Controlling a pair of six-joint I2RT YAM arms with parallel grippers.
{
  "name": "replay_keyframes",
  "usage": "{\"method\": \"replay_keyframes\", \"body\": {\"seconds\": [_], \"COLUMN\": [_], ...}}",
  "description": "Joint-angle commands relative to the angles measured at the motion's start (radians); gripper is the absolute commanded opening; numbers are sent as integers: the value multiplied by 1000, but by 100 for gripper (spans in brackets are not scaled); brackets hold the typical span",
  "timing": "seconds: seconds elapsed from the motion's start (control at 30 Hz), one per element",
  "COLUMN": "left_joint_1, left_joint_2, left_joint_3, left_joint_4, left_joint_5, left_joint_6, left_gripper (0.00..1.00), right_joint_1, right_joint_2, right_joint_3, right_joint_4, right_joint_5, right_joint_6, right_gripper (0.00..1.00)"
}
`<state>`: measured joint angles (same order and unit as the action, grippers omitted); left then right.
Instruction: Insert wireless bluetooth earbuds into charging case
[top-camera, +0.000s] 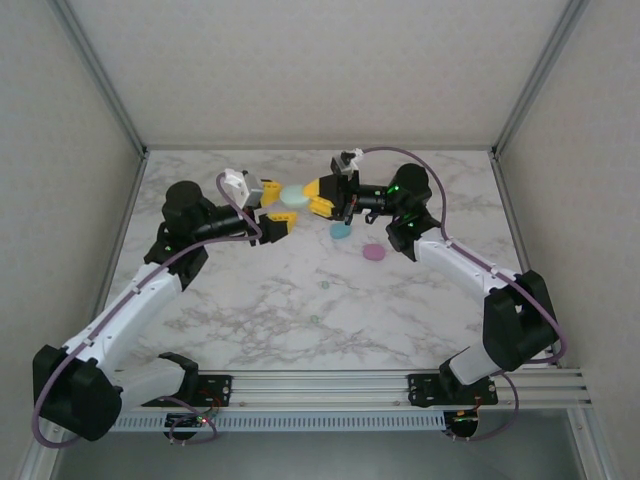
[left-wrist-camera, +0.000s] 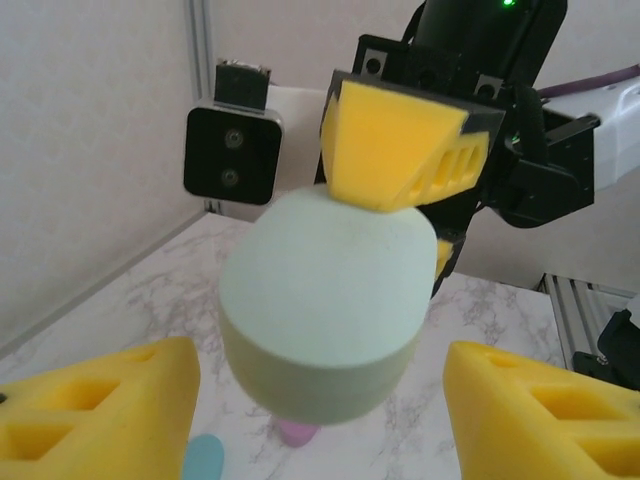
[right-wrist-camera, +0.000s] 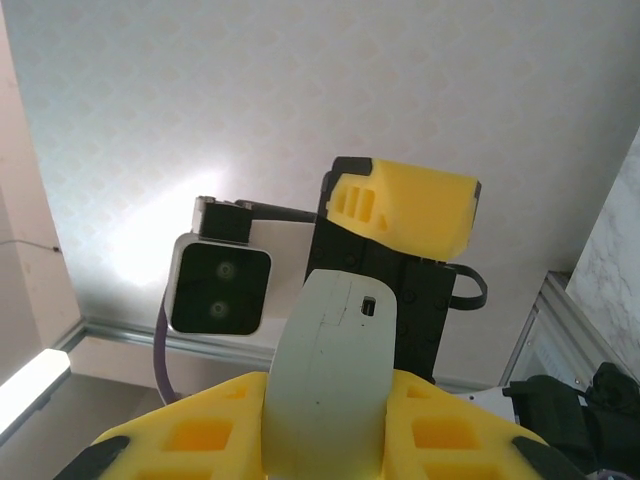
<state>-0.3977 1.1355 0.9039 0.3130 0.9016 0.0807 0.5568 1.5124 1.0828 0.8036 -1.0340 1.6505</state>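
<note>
A tiny earbud (top-camera: 322, 284) lies on the marble table (top-camera: 250, 300), below and nearer me than both pincers. My right pincer (top-camera: 312, 197) pinches the mint charging case (top-camera: 292, 195) aloft. My left pincer (top-camera: 275, 205) is spread around it, probably to open it.

Both arms stretch forward and bend inward at the elbow, so the two wrists point at each other. The right gripper (top-camera: 313, 196) is clamped on a mint green case (top-camera: 292, 195), with a yellow finger pressed to each side of it. The left gripper (top-camera: 276, 205) faces it tip to tip, jaws spread wide (wider than the case). Its fingers (left-wrist-camera: 100, 415) flank the case without touching it.
</note>
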Motion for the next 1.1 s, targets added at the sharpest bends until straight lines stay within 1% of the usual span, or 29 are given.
{"method": "replay_keyframes", "body": {"seconds": [0.0, 0.23, 0.43, 0.53, 0.63, 0.77, 0.83, 0.87, 0.97, 1.0, 1.07], "left_joint_1": [-17, -27, -29, -30, -29, -30, -30, -31, -31, -32, -33], "left_joint_2": [12, 28, 23, 18, 11, 12, 13, 15, 18, 20, 24], "left_joint_3": [40, 50, 57, 60, 59, 60, 62, 65, 78, 86, 110], "left_joint_4": [43, 35, 22, 20, 21, 19, 12, 3, -32, -56, -132], "left_joint_5": [45, 60, 53, 35, 24, 9, 21, 23, 18, 14, 14], "left_joint_6": [-12, -18, -22, -30, -31, -38, -33, -32, -22, -12, 32], "left_gripper": [63, 57, 49, 49, 52, 54, 49, 48, 48, 46, 39], "right_joint_1": [9, 15, 14, 14, 14, 16, 16, 16, 16, 16, 17], "right_joint_2": [13, 26, 31, 34, 34, 37, 38, 37, 29, 23, 5], "right_joint_3": [37, 26, 12, 3, -4, -9, -9, -9, -8, -7, 7], "right_joint_4": [67, 128, 127, 121, 82, 76, 74, 70, -4, -51, -188], "right_joint_5": [-18, -10, -6, -5, -4, -6, -6, -9, -13, -12, -9], "right_joint_6": [19, 55, 51, 41, 10, 0, -1, -4, -53, -84, -177], "right_gripper": [19, 19, 19, 19, 19, 20, 20, 20, 21, 22, 24]}}
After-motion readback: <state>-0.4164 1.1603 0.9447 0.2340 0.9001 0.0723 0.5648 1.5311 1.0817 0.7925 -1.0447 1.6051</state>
